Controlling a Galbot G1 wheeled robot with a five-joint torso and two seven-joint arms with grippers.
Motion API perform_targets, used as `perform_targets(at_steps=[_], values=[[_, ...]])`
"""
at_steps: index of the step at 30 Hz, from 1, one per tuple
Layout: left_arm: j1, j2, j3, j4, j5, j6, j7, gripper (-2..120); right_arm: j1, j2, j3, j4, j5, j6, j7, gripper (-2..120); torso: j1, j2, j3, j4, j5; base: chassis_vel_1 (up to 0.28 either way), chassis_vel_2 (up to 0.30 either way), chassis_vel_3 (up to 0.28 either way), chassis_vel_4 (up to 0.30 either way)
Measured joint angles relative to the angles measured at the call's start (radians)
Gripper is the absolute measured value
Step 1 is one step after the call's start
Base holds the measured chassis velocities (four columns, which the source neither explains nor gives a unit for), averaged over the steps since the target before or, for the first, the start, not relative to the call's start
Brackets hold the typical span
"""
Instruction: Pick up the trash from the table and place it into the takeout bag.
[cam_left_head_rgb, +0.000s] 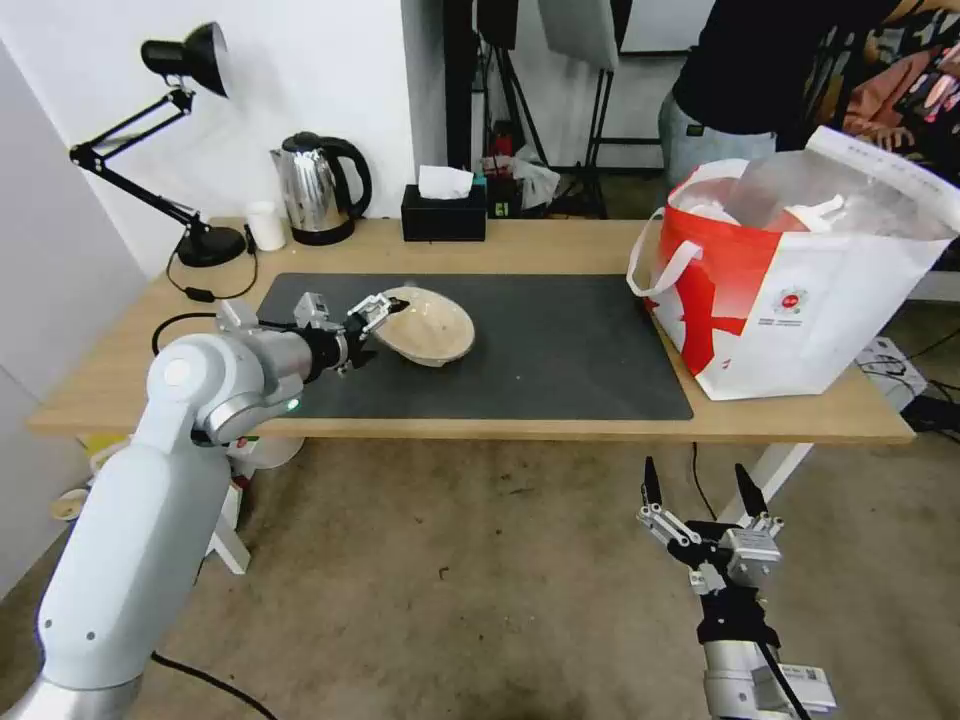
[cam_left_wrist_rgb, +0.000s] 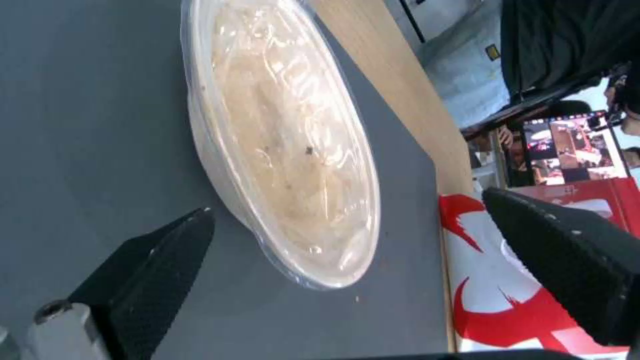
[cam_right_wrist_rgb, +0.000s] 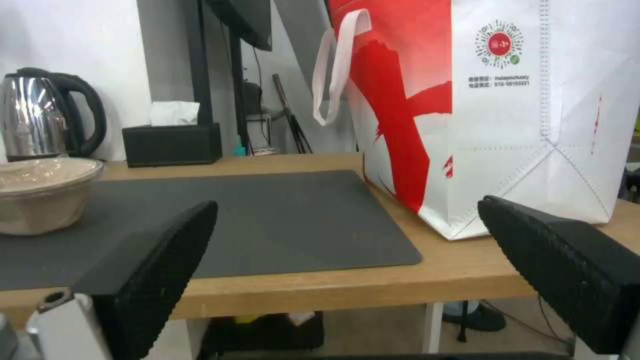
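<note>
Beside beige bowl: spread fingers.

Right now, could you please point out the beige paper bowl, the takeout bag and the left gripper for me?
beige paper bowl (cam_left_head_rgb: 432, 322): head view, on its inner surface.
takeout bag (cam_left_head_rgb: 800, 310): head view, on the white front panel by the round logo.
left gripper (cam_left_head_rgb: 392, 304): head view, between its open fingertips at the bowl's rim.

A staged desk in a lab or studio: bare concrete floor, tripod stands behind the tabletop's far edge, a laptop, and a desk lamp and kettle at its far-left corner.
</note>
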Motion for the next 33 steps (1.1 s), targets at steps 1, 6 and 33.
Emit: perform_targets(at_steps=[1,6,33], values=[[-0.008,0.001,0.005,0.012,0.005,0.0,0.004,100,0.0,0.0,0.0,0.0,0.0,0.0,0.0,100,0.0,0.0,0.0,0.0,0.0,0.0,0.0,0.0,0.0],[-0.03,0.0,0.017,0.037,0.016,0.0,0.012,100,0.0,0.0,0.0,0.0,0.0,0.0,0.0,100,0.0,0.0,0.0,0.0001,0.0,0.0,0.0,0.0,0.0],[-0.074,-0.018,0.054,0.145,0.08,-0.004,0.063,100,0.0,0.0,0.0,0.0,0.0,0.0,0.0,100,0.0,0.0,0.0,0.0001,0.0,0.0,0.0,0.0,0.0]])
